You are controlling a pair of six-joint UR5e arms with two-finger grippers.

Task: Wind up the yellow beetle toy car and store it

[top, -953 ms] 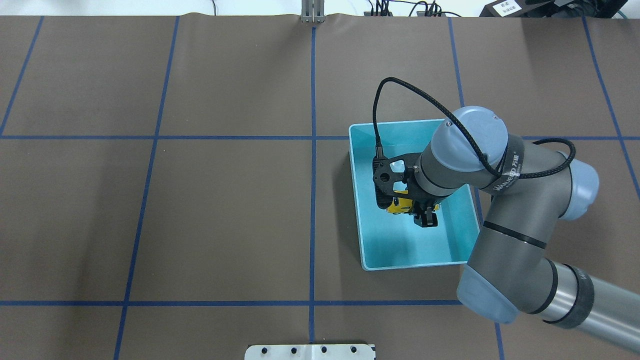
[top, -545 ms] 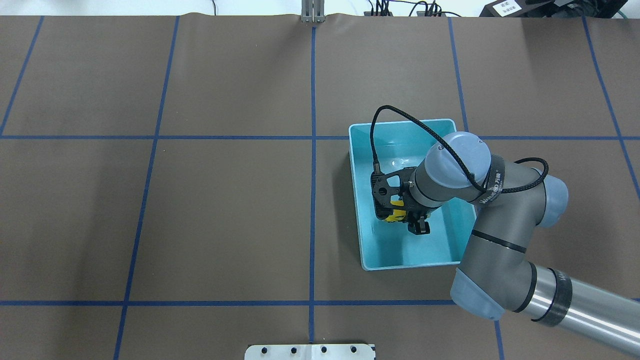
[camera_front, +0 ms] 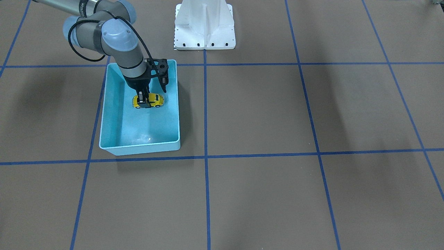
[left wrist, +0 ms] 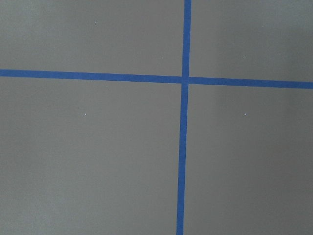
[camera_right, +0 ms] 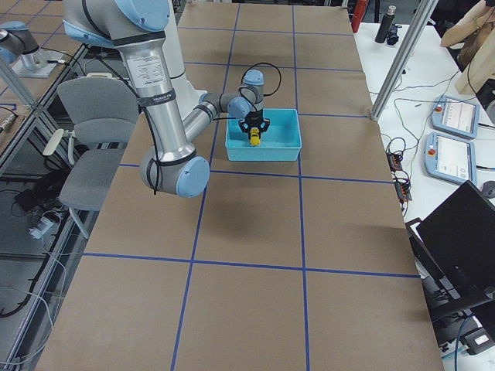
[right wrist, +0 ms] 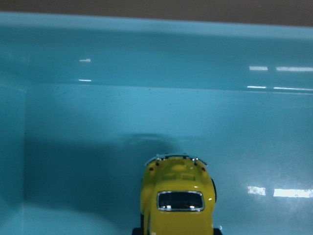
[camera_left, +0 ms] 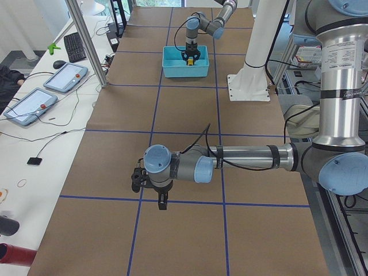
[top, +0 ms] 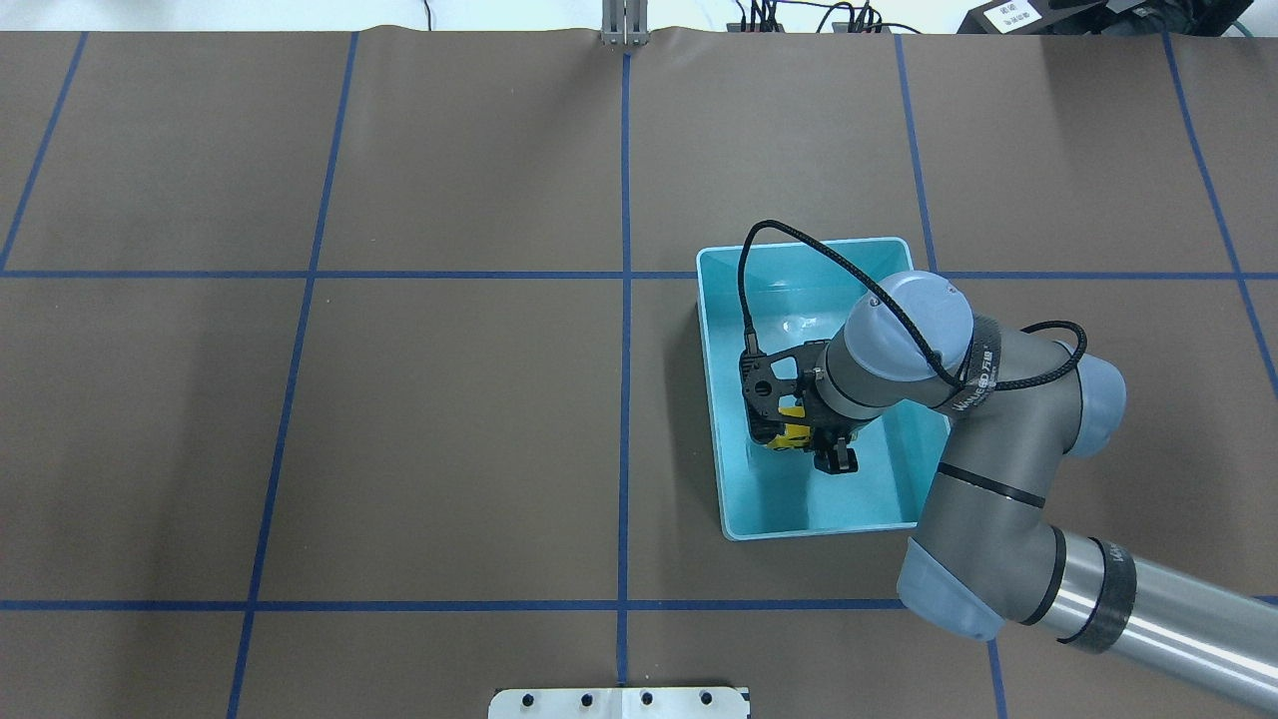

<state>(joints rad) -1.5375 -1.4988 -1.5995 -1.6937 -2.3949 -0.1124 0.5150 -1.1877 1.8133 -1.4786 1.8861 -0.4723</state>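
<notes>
Lowered deeper since a second earlier, the yellow beetle toy car [camera_front: 156, 100] was held low inside the light blue bin [camera_front: 138, 149].
It was pinched by the right gripper [camera_front: 143, 102]; whether the left gripper [camera_left: 164, 202] was open or shut could not be told.

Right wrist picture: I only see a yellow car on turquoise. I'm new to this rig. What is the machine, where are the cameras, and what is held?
The machine is two jointed arms, each ending in a two-finger hand. That camera sits on the right wrist, looking into the light blue bin on the brown table. The right hand is inside the bin, closed on the yellow beetle toy car. Other pictures look from above, across the table, each end, and the left wrist. The left hand hangs over the table away from the bin; open or shut, I cannot tell.
</notes>
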